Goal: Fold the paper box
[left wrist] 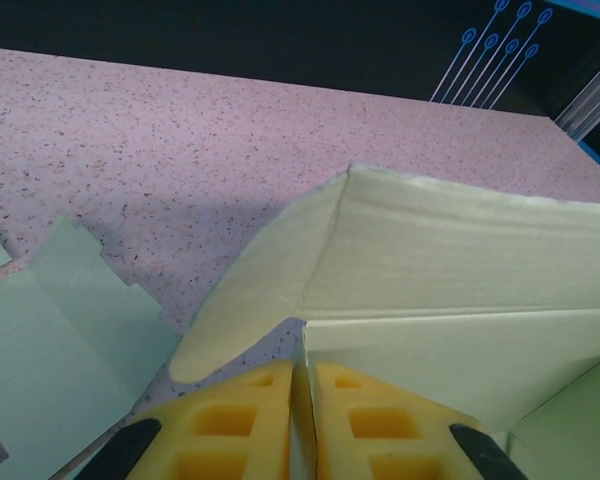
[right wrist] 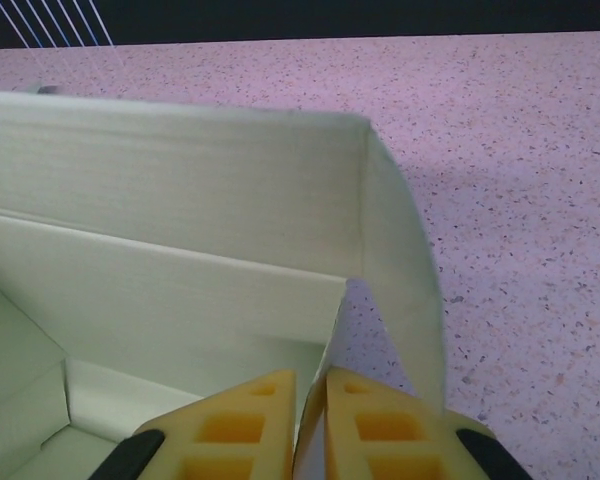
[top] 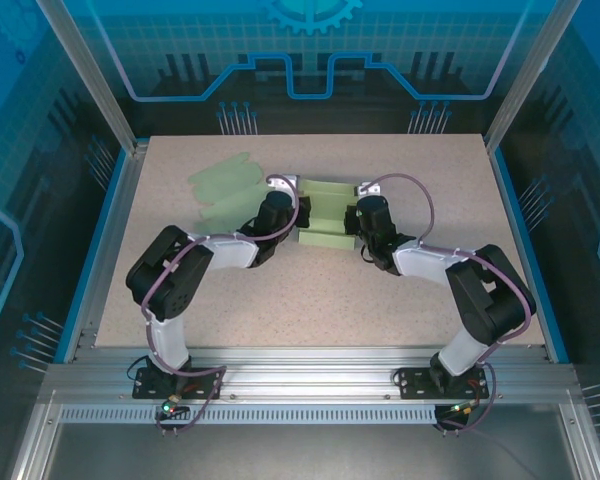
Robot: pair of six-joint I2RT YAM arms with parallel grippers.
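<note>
A speckled beige table [top: 320,300] sits inside an aluminium frame [top: 80,70], with a blue strip [top: 98,255] along its left and right edges. Translucent blue panels [top: 20,150] printed with circuit lines close the sides. The back panel [top: 310,50] bears a gear motif [top: 312,12]. A slotted rail [top: 310,380] runs along the near edge. The light is even and the shadows are soft.
</note>
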